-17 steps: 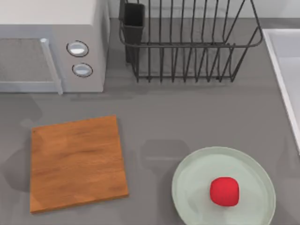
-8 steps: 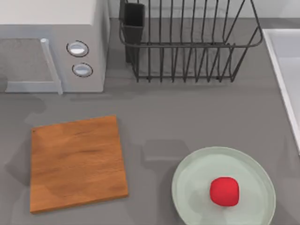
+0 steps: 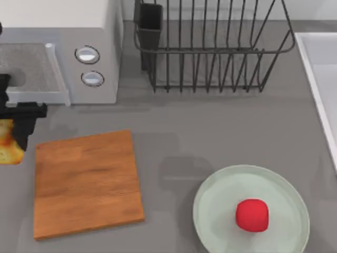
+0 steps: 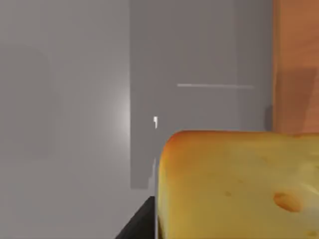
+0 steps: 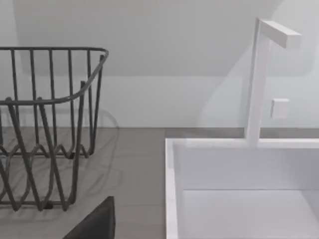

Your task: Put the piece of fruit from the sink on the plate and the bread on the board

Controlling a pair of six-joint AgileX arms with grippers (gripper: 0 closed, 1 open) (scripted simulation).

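Left gripper [image 3: 15, 132] at the far left edge of the top view, jaws clamped on the bread [image 3: 8, 143], held just off the left edge of the board [image 3: 87, 183], near its far-left corner. Key relation: the board lies to the right of the held loaf in the top view, so the drop calls for a short sideways carry toward the table's right, then a lowering. In the left wrist view the bread [image 4: 234, 184] is close up with the board's orange-brown edge [image 4: 296, 64] just beyond it, grey counter [image 4: 75, 124] under the rest. Bread is cube-like, no real long axis, golden toasted top with small dark dots, paler yellow sides, looks soft-crusted. Board is flat, rectangular, wood grain visible, slightly skewed to the counter edges, nothing on it. Fruit step looks done: the piece of fruit [image 3: 252, 215], small, round, smooth bright red, sits on the plate [image 3: 210, 203], near its centre; the plate is large, round, pale green, low raised rim. The sink [image 3: 321, 63] is at the right edge, white and straight-walled; in the right wrist view the sink [image 5: 172, 189] has a square white tap behind it. Right arm parked near the sink; cannot tell its jaws. Behind: microwave [image 3: 58, 52] and black wire dish rack [image 3: 210, 47].
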